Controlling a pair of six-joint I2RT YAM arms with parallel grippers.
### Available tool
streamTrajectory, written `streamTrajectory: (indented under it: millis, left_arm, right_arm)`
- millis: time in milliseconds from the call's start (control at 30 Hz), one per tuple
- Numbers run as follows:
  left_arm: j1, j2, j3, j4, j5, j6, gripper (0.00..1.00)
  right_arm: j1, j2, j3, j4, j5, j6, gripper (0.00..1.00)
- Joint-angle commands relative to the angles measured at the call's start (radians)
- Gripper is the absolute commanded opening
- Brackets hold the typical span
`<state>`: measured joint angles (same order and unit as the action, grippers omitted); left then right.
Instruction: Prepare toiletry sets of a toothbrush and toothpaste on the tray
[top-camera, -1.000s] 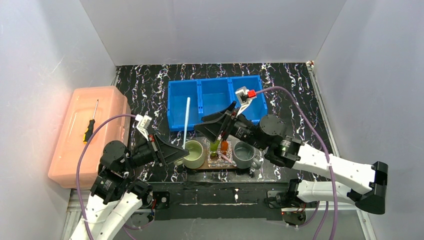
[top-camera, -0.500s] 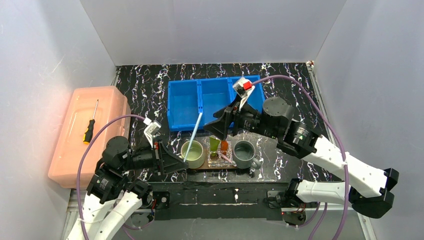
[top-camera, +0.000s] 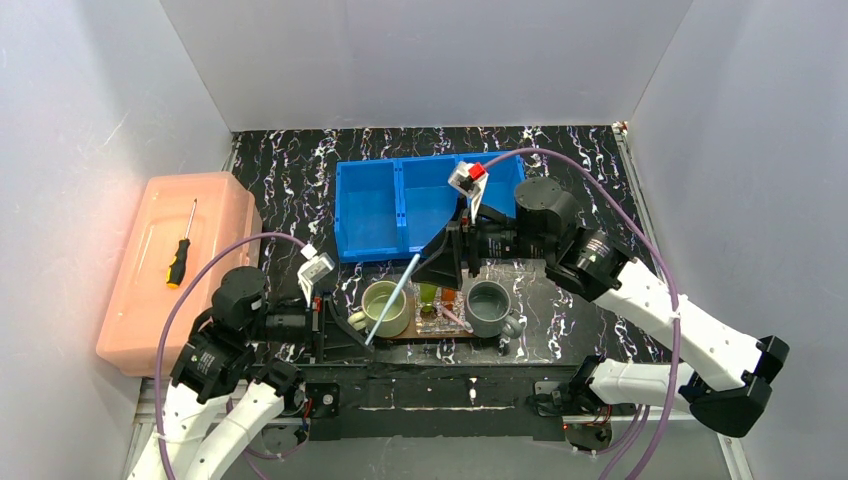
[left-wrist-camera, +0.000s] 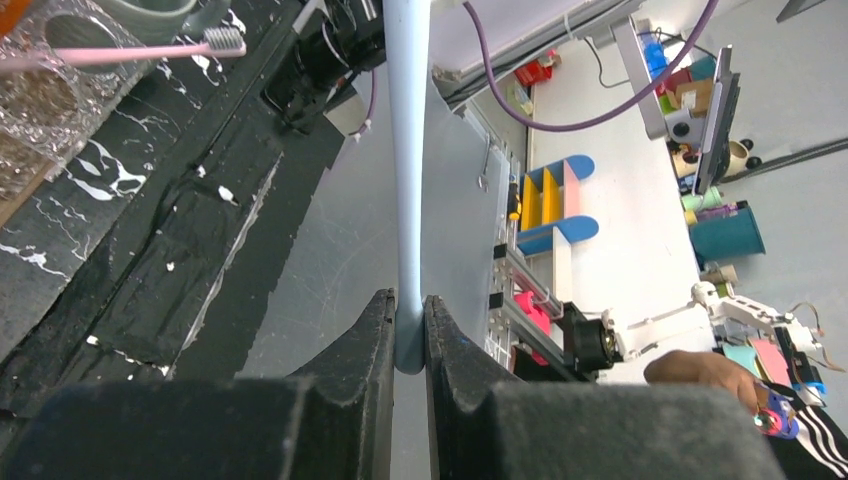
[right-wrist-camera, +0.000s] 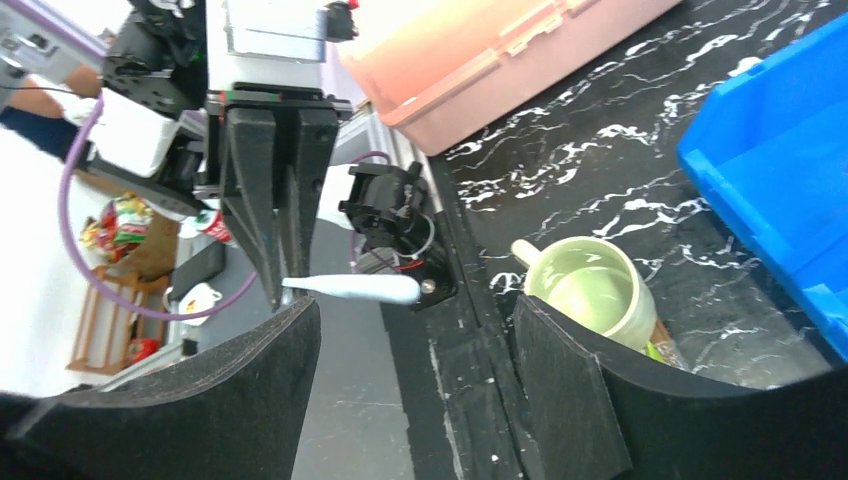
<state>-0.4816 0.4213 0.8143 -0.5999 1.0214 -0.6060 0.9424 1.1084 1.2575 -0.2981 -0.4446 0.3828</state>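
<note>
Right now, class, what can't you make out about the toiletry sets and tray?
Blue toothbrush: head cut off by left wrist view's top edge.
Tray: top view, mostly under green mug, grey mug, clear holder.
Green tube, orange tube: top view, too small for labels.

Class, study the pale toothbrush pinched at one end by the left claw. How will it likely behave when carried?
The toothbrush is probably stiff: it runs straight from the left claw without sagging. It is likely light, being so thin. Its smooth, rounded handle, gripped only at the end, might pivot or slip.
</note>
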Motion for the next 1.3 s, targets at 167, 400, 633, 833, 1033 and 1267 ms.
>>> streamTrajectory:
  millis: [167,400,633,833,1033,1267]
  left_arm:
    - [0.001,0.034,0.059,-0.166,0.086,0.162,0.0]
    - [0.001,0.037,0.06,-0.174,0.086,0.176,0.0]
    - [0.0,0.042,0.059,-0.173,0.085,0.178,0.0]
    - [0.0,0.049,0.053,-0.177,0.071,0.178,0.0]
    - [-0.001,0.056,0.05,-0.178,0.069,0.179,0.0]
    - [0.0,0.063,0.048,-0.179,0.065,0.18,0.0]
  right_arm:
    - [-0.066,0.033,-0.042,0.17,-0.309,0.172,0.72]
    - [-0.068,0.054,-0.068,0.17,-0.36,0.194,0.62]
    - [-0.068,0.053,-0.1,0.222,-0.38,0.229,0.59]
    - [-0.068,0.066,-0.129,0.281,-0.396,0.268,0.55]
    - [-0.068,0.067,-0.145,0.35,-0.412,0.3,0.5]
    - [-0.068,0.077,-0.148,0.378,-0.425,0.321,0.43]
